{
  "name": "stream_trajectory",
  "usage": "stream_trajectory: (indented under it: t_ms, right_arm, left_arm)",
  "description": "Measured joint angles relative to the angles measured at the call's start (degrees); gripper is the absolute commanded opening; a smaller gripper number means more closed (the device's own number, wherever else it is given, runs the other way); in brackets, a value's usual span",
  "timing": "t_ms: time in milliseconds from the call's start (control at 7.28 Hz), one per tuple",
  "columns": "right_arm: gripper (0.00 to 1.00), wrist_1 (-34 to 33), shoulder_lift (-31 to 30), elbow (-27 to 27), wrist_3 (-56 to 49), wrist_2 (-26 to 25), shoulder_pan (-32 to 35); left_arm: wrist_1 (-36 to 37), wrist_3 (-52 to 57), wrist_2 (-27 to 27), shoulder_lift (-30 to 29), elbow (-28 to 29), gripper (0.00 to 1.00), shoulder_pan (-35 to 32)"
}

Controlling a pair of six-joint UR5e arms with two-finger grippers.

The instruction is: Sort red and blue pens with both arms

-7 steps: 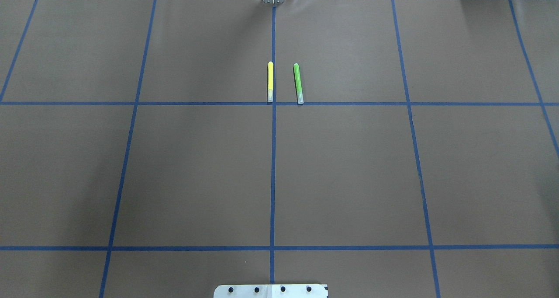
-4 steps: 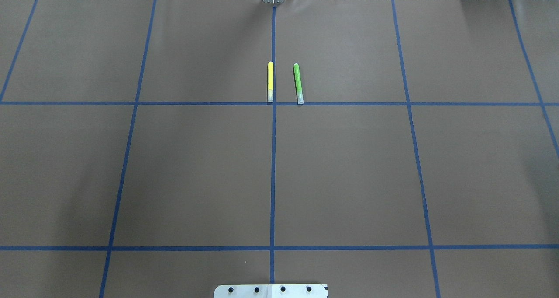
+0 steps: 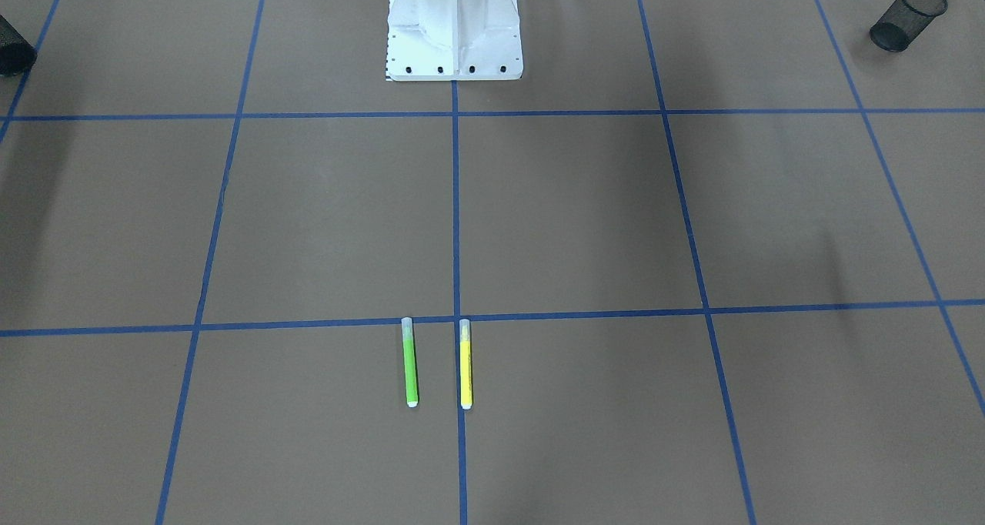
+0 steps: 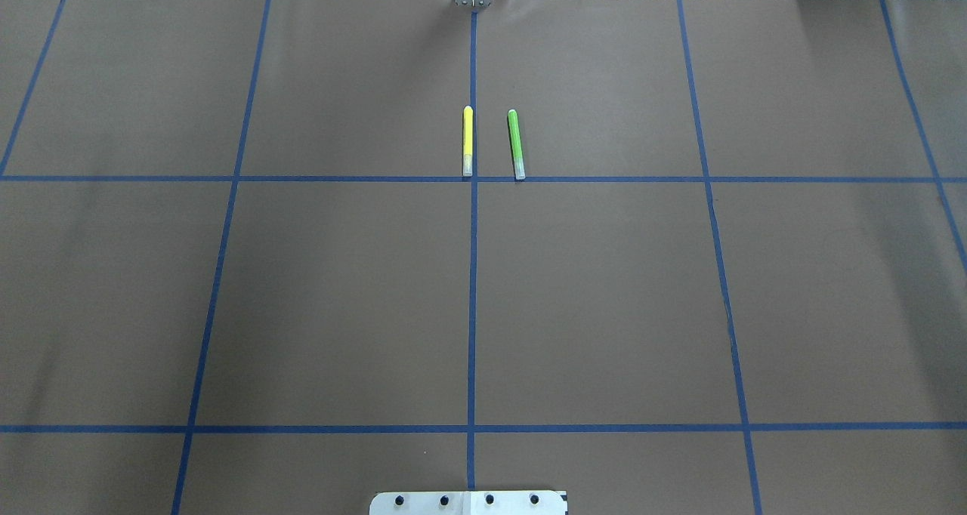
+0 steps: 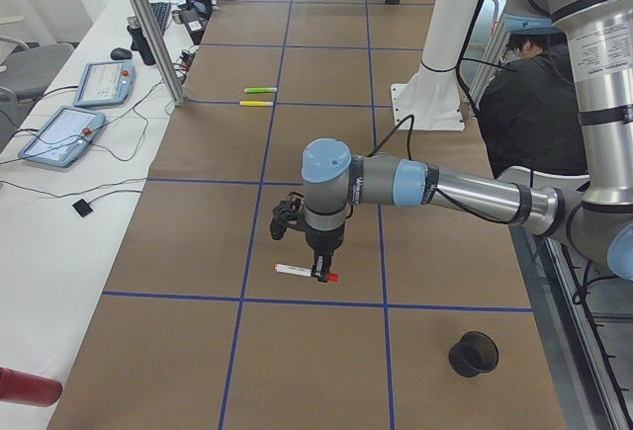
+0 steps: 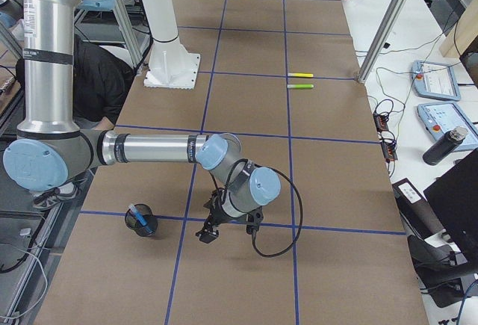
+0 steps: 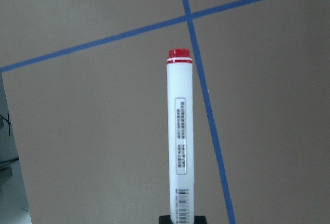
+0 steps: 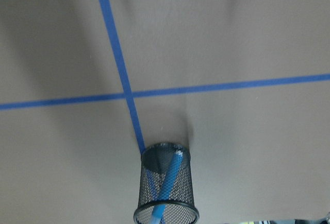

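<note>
Nothing moved overhead; left pincer (image 5: 322, 272), cropped, grasps red marker (image 7: 180, 136); right pincer (image 6: 207, 234) unclear.

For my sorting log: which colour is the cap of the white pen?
Red; the cap shows best in the left view.

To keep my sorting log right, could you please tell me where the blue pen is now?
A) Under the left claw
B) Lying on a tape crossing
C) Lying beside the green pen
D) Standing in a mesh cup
D: the right wrist view shows the blue pen leaning inside the black mesh cup.
</note>
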Motion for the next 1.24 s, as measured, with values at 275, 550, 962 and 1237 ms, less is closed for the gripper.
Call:
stream_trajectory:
  t_ms: [275, 550, 962, 1237]
  right_arm:
    - [0.98, 11.3, 0.6, -0.1, 9.6, 0.0, 0.1]
    - [0.98, 18.8, 0.8, -0.3, 14.5, 0.4, 0.1]
    - [0.98, 26.5, 1.0, -0.1, 19.4, 1.6, -0.1]
    - [0.98, 30.3, 1.0, -0.3, 21.4, 2.0, -0.3]
  left_arm:
    - [0.3, 1.3, -3.4, 6.8, -0.1, 0.00, -4.9]
    - [7.3, 7.6, -4.0, 10.5, 0.3, 0.00, -9.1]
    - [26.6, 17.9, -3.4, 11.3, 1.4, 0.00, -15.8]
    - [35.5, 19.6, -3.6, 11.4, 4.9, 0.00, -18.8]
